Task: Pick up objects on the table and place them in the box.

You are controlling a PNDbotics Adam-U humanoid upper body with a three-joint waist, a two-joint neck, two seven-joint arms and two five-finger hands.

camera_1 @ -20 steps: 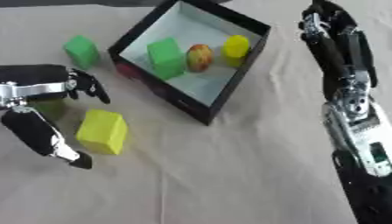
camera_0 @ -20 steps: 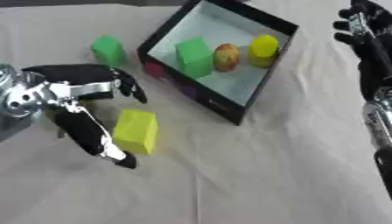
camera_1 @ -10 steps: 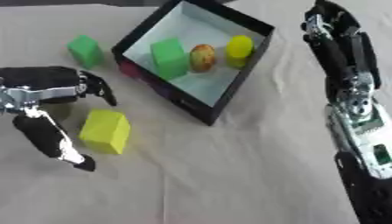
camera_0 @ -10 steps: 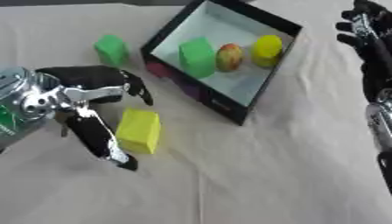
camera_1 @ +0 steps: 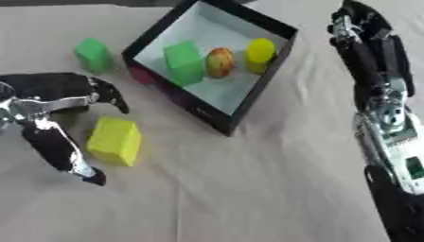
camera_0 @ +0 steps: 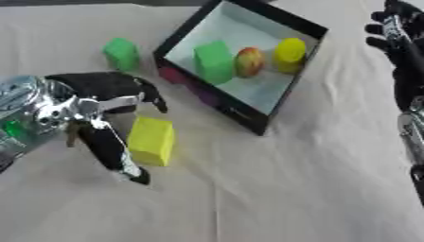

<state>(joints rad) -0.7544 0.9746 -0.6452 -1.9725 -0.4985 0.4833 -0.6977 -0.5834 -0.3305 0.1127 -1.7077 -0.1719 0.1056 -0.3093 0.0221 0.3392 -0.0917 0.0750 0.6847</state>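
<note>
Three items boxed, two blocks left on the desk

The box (camera_0: 308,45) holds a green block, a reddish fruit and a yellow piece. The left hand (camera_0: 99,111), fingers apart, brackets the yellow block (camera_0: 152,141); a green block (camera_0: 122,53) waits far left. Right hand (camera_1: 364,33): open and empty.

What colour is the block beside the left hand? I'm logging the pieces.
Yellow: the block shows best in the right eye view.

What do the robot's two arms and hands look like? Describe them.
The left hand has black fingers with pale glossy strips, on a shiny silver wrist showing a small green spot. The right hand is black; its forearm is black above a silver-grey casing with a green mark.
</note>
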